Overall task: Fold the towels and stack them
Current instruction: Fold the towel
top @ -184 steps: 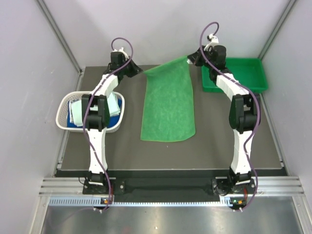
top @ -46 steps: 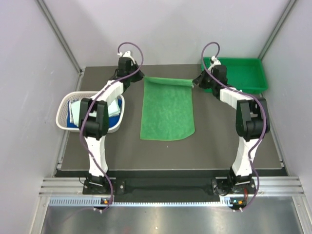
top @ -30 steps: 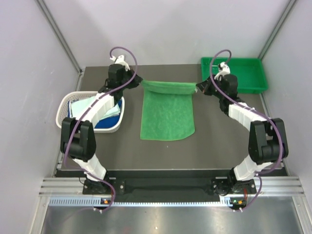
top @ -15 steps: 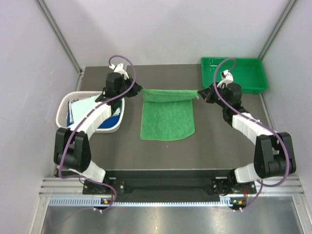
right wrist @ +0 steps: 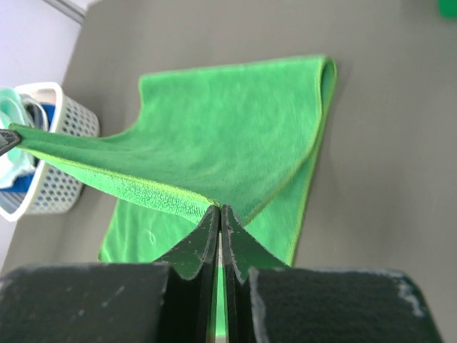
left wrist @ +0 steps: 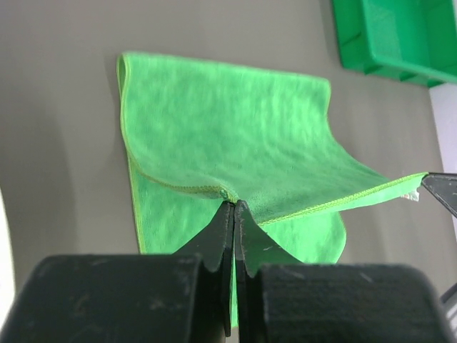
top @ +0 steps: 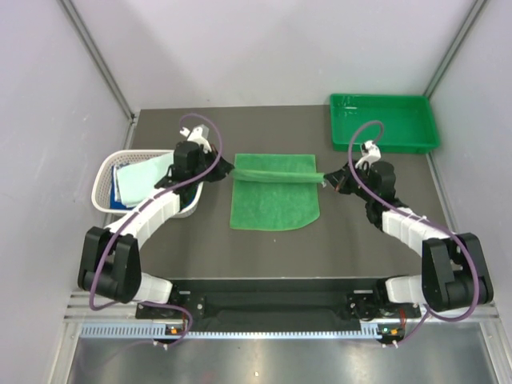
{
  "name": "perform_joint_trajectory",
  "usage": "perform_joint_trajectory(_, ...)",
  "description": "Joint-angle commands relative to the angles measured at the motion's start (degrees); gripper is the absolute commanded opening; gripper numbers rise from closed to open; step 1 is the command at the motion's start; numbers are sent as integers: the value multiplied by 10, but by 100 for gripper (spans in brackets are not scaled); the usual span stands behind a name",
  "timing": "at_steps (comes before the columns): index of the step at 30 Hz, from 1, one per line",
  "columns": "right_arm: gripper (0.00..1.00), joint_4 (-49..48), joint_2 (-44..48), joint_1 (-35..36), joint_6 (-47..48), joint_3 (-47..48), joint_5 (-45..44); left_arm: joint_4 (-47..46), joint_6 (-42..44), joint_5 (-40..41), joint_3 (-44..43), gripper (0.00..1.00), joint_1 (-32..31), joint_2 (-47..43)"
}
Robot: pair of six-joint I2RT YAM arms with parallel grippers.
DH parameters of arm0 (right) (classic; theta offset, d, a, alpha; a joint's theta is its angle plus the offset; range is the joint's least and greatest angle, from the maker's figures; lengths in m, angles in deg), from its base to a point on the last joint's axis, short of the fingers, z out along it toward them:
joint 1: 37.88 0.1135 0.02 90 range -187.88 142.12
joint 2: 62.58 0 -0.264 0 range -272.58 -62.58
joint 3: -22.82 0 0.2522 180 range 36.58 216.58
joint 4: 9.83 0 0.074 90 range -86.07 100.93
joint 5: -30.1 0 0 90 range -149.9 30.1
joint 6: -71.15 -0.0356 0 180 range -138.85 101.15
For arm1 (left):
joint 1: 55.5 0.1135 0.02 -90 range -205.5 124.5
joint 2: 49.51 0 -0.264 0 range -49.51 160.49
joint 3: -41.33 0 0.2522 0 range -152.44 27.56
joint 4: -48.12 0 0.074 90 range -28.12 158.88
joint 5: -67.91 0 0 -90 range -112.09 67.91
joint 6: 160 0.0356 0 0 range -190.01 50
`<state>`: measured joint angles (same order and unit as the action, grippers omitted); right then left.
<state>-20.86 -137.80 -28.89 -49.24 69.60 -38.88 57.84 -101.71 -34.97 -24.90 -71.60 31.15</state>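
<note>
The bright green towel point(top: 274, 196) lies mid-table, its far half lifted and doubled over toward the near edge. My left gripper point(top: 226, 166) is shut on the towel's left far corner point(left wrist: 232, 196). My right gripper point(top: 326, 178) is shut on its right far corner point(right wrist: 218, 204). The held edge stretches taut between them a little above the lower layer point(left wrist: 214, 128). Other towels, pale mint-white point(top: 144, 174) and royal blue point(top: 130, 204), sit in the white lattice basket point(top: 108, 204) at the left. The orange and patterned towels are not visible.
A rigid green plastic tray point(top: 384, 122) stands at the back right corner, and also shows in the left wrist view point(left wrist: 400, 36). The basket shows in the right wrist view point(right wrist: 50, 179). Grey walls enclose the dark table point(top: 264, 248) on three sides.
Both grippers have carried the towel's far edge from the back of the table toward the near side, folding the towel over itself. Both arms have drawn back and the right one has lowered.
</note>
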Motion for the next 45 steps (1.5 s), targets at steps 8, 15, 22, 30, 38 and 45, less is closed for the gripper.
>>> perform_joint_trajectory(8, 0, -53, 34, 10, 2, -72, -32, -62, -21, 55, 101, 0, -28, -46)
perform_joint_trajectory(15, 0, -42, 47, 11, 5, -80, -28, -27, -24, 81, 91, 0, -50, -45)
perform_joint_trajectory(22, 0, -53, 61, 21, 3, -121, -28, 55, -35, 103, 94, 0, -60, -62)
perform_joint_trajectory(30, 0, -67, 69, 30, -2, -151, -29, 65, -37, 117, 125, 0, -70, -85)
perform_joint_trajectory(38, 0, -74, 73, 43, -3, -174, -38, 75, -41, 123, 146, 0, -79, -89)
perform_joint_trajectory(45, 0, -108, 50, 61, -17, -192, -45, 54, -53, 124, 179, 0, -91, -73)
